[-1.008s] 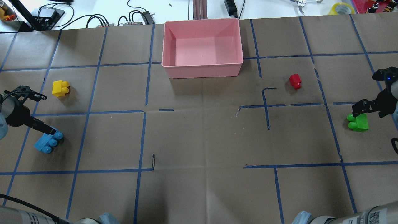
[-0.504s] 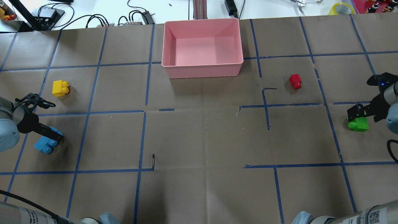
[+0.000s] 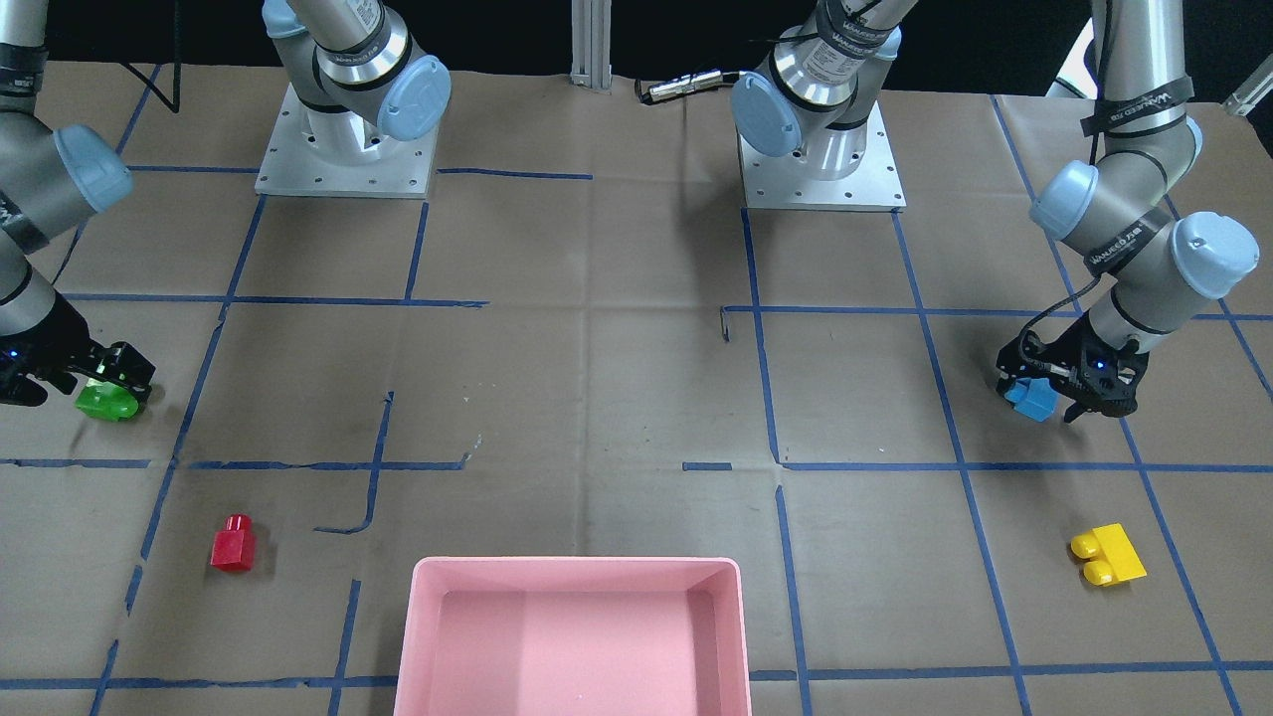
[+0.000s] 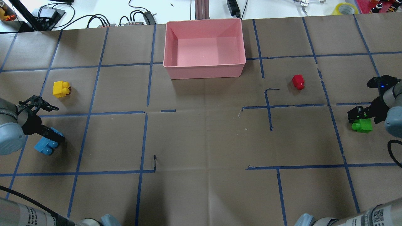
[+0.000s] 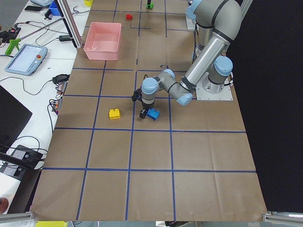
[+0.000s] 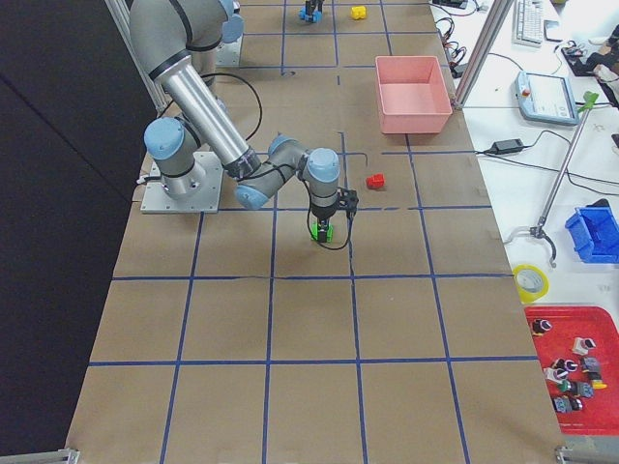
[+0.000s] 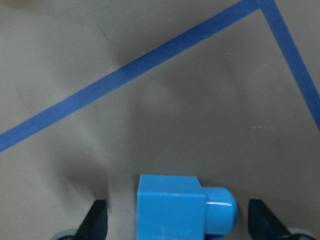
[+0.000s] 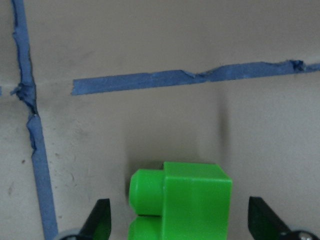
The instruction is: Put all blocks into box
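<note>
The light-blue block [image 4: 43, 147] lies on the table at the left. My left gripper [image 4: 51, 137] is lowered around it, and the left wrist view shows the block [image 7: 172, 210] between open fingers [image 7: 95, 224] with gaps on both sides. The green block [image 4: 363, 125] lies at the right. My right gripper [image 4: 358, 114] is open around it, and the block [image 8: 187, 200] is apart from both fingers [image 8: 100, 220]. The yellow block [image 4: 61, 89] and the red block [image 4: 298, 81] lie loose on the table. The pink box [image 4: 205, 71] stands at the far middle with nothing in it.
Brown paper with a blue tape grid covers the table. Cables and devices [image 4: 47, 14] lie beyond the far edge behind the box. The two arm bases [image 3: 343, 149] stand at the robot's side of the table.
Both grippers have come down and in over their blocks: the left over the light-blue one, the right leftward over the green one. No block has moved.
</note>
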Robot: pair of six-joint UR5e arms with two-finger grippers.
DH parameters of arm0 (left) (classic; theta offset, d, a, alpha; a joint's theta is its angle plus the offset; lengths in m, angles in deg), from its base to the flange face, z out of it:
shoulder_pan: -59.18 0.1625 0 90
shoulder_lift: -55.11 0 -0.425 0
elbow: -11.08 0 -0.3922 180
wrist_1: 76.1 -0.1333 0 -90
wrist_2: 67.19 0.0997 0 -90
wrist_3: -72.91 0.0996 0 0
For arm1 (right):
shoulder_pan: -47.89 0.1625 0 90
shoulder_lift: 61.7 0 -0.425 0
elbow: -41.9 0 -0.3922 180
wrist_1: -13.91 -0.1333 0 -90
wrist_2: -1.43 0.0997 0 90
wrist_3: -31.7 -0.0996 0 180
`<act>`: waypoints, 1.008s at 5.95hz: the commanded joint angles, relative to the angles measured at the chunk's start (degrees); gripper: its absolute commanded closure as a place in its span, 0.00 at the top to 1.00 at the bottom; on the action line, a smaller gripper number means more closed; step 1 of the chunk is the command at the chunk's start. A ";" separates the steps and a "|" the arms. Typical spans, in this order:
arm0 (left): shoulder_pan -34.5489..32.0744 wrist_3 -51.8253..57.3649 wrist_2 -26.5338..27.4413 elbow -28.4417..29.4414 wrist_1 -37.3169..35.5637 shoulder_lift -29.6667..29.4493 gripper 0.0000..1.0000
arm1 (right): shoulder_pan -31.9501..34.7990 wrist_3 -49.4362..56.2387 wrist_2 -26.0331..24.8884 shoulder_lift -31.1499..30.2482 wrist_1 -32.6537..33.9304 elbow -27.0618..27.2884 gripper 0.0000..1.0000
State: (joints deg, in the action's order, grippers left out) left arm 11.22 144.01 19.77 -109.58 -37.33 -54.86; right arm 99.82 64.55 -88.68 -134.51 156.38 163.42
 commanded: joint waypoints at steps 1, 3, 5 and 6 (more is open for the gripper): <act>0.15 0.10 0.23 -0.10 0.08 0.53 0.90 | 0.01 0.02 -0.07 0.31 0.09 0.04 0.95; 0.15 0.19 0.67 -0.10 0.43 0.80 0.76 | 0.01 0.20 -1.02 -0.04 -0.34 0.74 0.73; 0.23 0.19 0.94 -0.10 0.52 0.80 0.64 | 0.01 0.37 -3.22 -0.48 -0.87 0.83 0.41; 0.15 0.19 1.02 -0.10 0.52 0.80 0.57 | -0.08 0.37 -4.01 -1.18 -2.35 -0.12 0.28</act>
State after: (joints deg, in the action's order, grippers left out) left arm 11.41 144.19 20.68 -109.68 -36.84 -54.06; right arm 99.82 64.90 -91.88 -135.13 155.13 163.92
